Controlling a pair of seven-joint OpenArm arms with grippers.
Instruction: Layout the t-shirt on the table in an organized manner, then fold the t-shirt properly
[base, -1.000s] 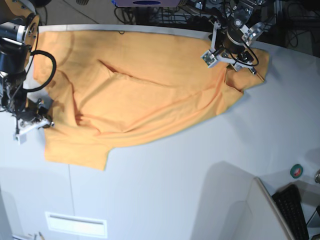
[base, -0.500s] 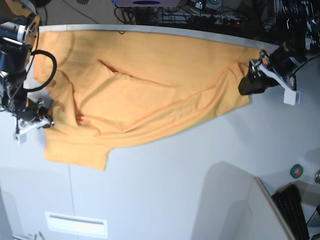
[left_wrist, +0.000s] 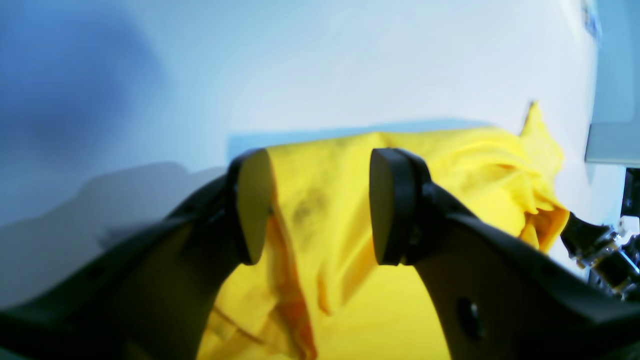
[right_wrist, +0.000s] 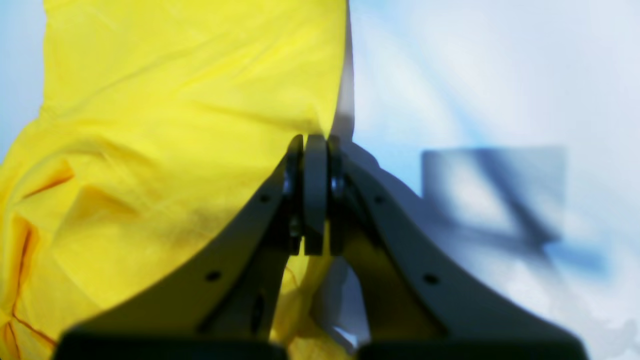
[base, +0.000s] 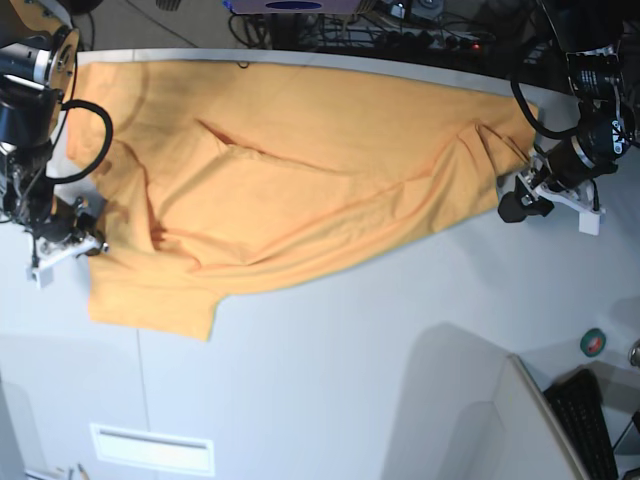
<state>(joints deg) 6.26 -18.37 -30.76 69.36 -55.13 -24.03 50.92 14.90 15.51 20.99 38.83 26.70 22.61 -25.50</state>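
Note:
The orange-yellow t-shirt (base: 300, 190) lies spread across the far half of the white table (base: 350, 360), with creases running through its middle and a bunched sleeve at the right. My right gripper (base: 85, 238) sits at the shirt's left edge. In the right wrist view this gripper (right_wrist: 315, 195) is shut, with the cloth's (right_wrist: 175, 100) edge passing between its fingers. My left gripper (base: 510, 207) hangs just off the shirt's right edge. The left wrist view shows it (left_wrist: 320, 205) open, with the fabric (left_wrist: 475, 160) beyond and below its jaws and none pinched.
A black keyboard (base: 590, 420) and a small green round thing (base: 593, 342) sit at the lower right beside a raised panel. Cables and equipment (base: 400, 30) crowd the space behind the table's far edge. A white label strip (base: 150, 448) is near the front left.
My left gripper has moved away from the shirt's far right corner and swung right and toward the front, off the cloth. That corner now lies flatter. The right arm has stayed still.

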